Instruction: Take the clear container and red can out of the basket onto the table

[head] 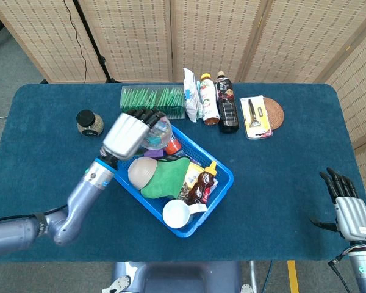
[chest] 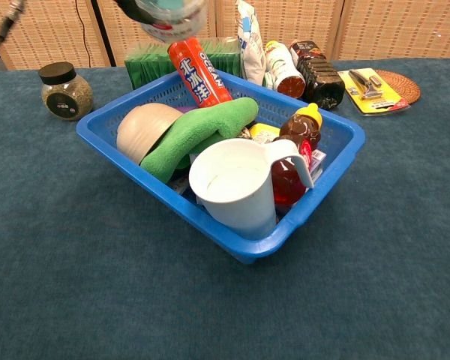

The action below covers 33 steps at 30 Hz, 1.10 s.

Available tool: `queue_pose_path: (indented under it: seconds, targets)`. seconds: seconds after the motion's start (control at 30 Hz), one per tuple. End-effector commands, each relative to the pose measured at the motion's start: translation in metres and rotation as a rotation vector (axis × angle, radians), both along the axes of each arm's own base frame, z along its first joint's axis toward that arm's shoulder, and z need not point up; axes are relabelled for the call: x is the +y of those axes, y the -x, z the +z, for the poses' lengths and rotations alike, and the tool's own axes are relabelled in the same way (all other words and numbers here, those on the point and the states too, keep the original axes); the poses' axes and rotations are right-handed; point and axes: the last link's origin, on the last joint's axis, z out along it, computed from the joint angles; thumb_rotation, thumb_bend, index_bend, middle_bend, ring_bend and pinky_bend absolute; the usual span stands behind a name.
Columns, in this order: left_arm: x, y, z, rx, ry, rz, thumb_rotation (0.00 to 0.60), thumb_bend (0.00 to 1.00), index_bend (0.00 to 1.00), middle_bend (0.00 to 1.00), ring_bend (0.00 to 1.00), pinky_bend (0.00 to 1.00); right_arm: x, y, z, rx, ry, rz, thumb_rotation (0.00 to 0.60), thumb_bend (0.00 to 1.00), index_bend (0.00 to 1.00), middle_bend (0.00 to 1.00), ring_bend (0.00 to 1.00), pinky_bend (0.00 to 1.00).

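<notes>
My left hand [head: 129, 133] grips the clear round container [head: 157, 133], lifted above the far left corner of the blue basket [head: 222, 187]; in the chest view only the container's bottom [chest: 169, 16] shows at the top edge. The red can [chest: 198, 72] leans against the basket's far rim, also seen as a red can [head: 172, 145] just under the container in the head view. My right hand [head: 349, 207] rests open at the table's near right edge, holding nothing.
The basket also holds a green cloth [chest: 197, 128], a tan bowl [chest: 145, 130], a white cup [chest: 236, 184] and a honey bottle [chest: 294, 154]. A spice jar [head: 88, 122] stands left of it. Green packets [head: 152, 101], bottles [head: 218, 101], a yellow pack [head: 255, 116] and a coaster [head: 273, 112] line the far side.
</notes>
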Motion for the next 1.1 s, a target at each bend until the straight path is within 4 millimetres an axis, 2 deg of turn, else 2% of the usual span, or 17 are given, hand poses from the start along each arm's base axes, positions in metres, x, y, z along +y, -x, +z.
queue_pose_path:
  seconds: [0.03, 0.07, 0.13, 0.23, 0.3, 0.53, 0.73, 1.0, 1.07, 1.1]
  targets:
    - [-0.007, 0.048, 0.043, -0.068, -0.016, 0.093, 0.600, 0.32, 0.30, 0.42, 0.43, 0.39, 0.001, -0.001, 0.000, -0.001, 0.000, 0.004, 0.600, 0.00, 0.00, 0.00, 0.00, 0.00]
    - [-0.007, 0.056, 0.046, -0.070, -0.010, 0.108, 0.600, 0.32, 0.30, 0.42, 0.43, 0.39, 0.001, -0.001, 0.000, 0.000, 0.000, 0.005, 0.600, 0.00, 0.00, 0.00, 0.00, 0.00]
    - [-0.007, 0.085, 0.052, -0.079, -0.003, 0.176, 0.600, 0.32, 0.30, 0.42, 0.43, 0.39, 0.002, -0.002, -0.001, -0.006, -0.009, 0.005, 0.600, 0.00, 0.00, 0.00, 0.00, 0.00]
    - [-0.005, 0.121, 0.050, -0.071, 0.024, 0.249, 0.600, 0.32, 0.30, 0.42, 0.43, 0.39, 0.002, -0.003, -0.003, -0.013, -0.020, 0.011, 0.600, 0.00, 0.00, 0.00, 0.00, 0.00]
    - [-0.005, 0.145, 0.041, -0.072, 0.062, 0.304, 0.600, 0.32, 0.30, 0.42, 0.43, 0.39, 0.003, -0.005, -0.003, -0.014, -0.025, 0.017, 0.600, 0.00, 0.00, 0.00, 0.00, 0.00]
    - [-0.002, 0.200, 0.012, -0.103, 0.138, 0.427, 0.600, 0.32, 0.30, 0.42, 0.43, 0.39, 0.004, -0.005, -0.004, -0.014, -0.030, 0.017, 0.600, 0.00, 0.00, 0.00, 0.00, 0.00]
    - [0.000, 0.225, -0.008, -0.142, 0.191, 0.479, 0.600, 0.32, 0.30, 0.42, 0.43, 0.39, 0.004, -0.004, -0.005, -0.008, -0.034, 0.014, 0.600, 0.00, 0.00, 0.00, 0.00, 0.00]
    - [0.006, 0.230, -0.032, -0.172, 0.247, 0.490, 0.600, 0.32, 0.30, 0.42, 0.41, 0.39, 0.002, -0.003, -0.008, -0.005, -0.045, 0.006, 0.600, 0.00, 0.00, 0.00, 0.00, 0.00]
    - [0.009, 0.230, -0.037, -0.174, 0.249, 0.489, 0.600, 0.32, 0.28, 0.39, 0.36, 0.38, 0.002, -0.002, -0.008, -0.005, -0.046, 0.003, 0.600, 0.00, 0.00, 0.00, 0.00, 0.00]
    - [0.010, 0.230, -0.040, -0.174, 0.250, 0.492, 0.600, 0.32, 0.22, 0.31, 0.28, 0.33, 0.002, -0.002, -0.008, -0.004, -0.045, 0.003, 0.600, 0.00, 0.00, 0.00, 0.00, 0.00]
